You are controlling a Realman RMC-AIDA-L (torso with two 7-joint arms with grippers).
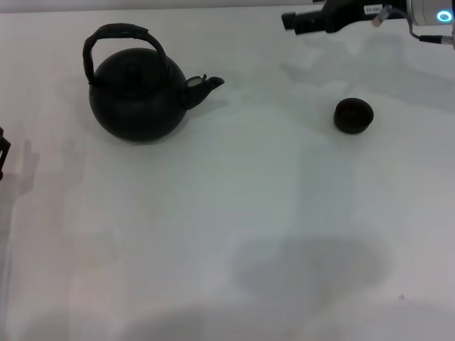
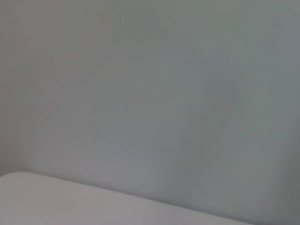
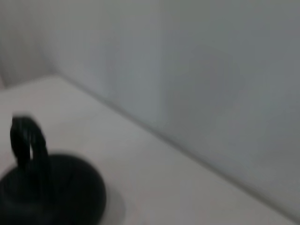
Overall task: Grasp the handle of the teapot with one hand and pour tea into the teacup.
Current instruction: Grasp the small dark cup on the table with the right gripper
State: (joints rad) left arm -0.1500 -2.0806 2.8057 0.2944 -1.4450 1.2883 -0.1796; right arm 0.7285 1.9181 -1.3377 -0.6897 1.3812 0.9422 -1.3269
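Observation:
The matte black teapot [image 1: 138, 96] stands upright at the far left of the white table, its short spout [image 1: 207, 84] pointing right toward the teacup. Its dark arched handle [image 1: 117, 42] rises over the knobbed lid. The small dark teacup [image 1: 353, 116] sits alone to the right, well apart from the pot. My right gripper [image 1: 293, 20] hovers at the far right, beyond the cup, on a white arm with a blue light [image 1: 444, 15]. The right wrist view shows the teapot [image 3: 51, 192] and its handle [image 3: 28, 140]. Only a black sliver of my left gripper [image 1: 3, 150] shows at the left edge.
The white table [image 1: 234, 227] stretches wide between and in front of pot and cup. The left wrist view shows only a table corner [image 2: 70, 206] and a plain grey wall [image 2: 150, 93]. A grey wall [image 3: 197, 70] also stands behind the table in the right wrist view.

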